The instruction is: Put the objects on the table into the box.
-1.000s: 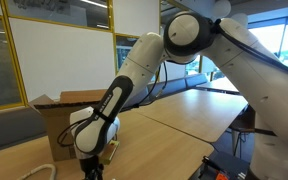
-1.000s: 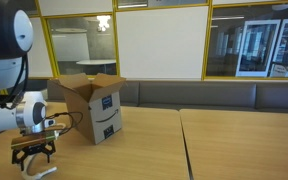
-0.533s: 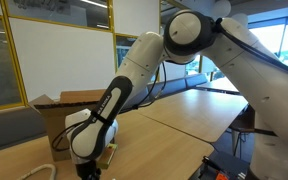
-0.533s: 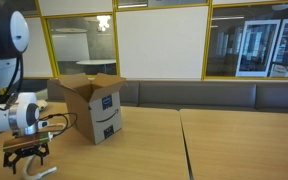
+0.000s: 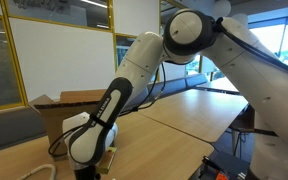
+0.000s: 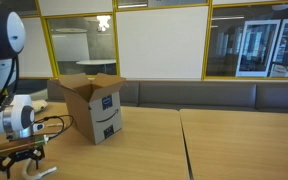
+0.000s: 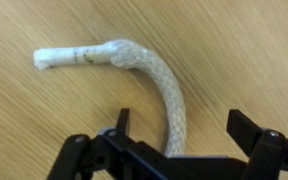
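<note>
We see the white arm (image 5: pixel 134 70) bent low over the pale wooden surface (image 6: pixel 184 150), with its wrist close above the wood near one end in both exterior views. The jaws stand wide open and grip nothing. In the wrist view they point down at the surface, and the white cord (image 7: pixel 149 80) runs between them.

The cord lies flat on the wood. It is a braided length that rises from between the jaws, curves over to the left of that view and ends in a smooth, taped-looking tip (image 7: pixel 59 57). Bare wood shows on either side of the cord where it passes between the jaws, and neither jaw touches it. In an exterior view the cord (image 6: pixel 42 172) shows as a pale curl on the surface just beside the open jaws. Seen from the opposite side, a loop of the cord (image 5: pixel 39 172) lies near the bottom edge, beside the wrist.

The box (image 6: pixel 96 108) stands on the same surface, beyond the wrist and apart from the cord. It is plain brown cardboard with a dark printed mark on its side, and its top flaps are raised. The arm partly hides the box (image 5: pixel 54 108) in an exterior view.

A grey bench (image 6: pixel 204 95) runs along the wall behind the surface, under panels with yellow frames (image 6: pixel 209 40)
</note>
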### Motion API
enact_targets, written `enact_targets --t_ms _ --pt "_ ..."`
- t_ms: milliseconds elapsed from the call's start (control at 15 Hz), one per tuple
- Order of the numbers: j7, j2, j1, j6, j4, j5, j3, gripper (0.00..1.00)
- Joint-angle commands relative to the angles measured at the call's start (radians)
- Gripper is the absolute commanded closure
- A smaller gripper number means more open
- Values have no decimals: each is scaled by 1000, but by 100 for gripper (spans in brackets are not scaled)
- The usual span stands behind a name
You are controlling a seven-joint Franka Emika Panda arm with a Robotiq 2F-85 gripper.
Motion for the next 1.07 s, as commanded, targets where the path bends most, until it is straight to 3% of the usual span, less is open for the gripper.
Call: enact_targets --t_ms 0,200,267,400,867,1000 --pt "5 -3 18 5 -7 11 -3 0" --pt "3 0 23 4 -6 10 -3 0" --pt "2 -1 24 6 -9 9 -3 25" --pt "2 -1 26 7 -9 8 -3 32" --pt "2 -5 25 5 -9 7 -7 86" --pt "2 -6 26 5 -9 7 -7 91"
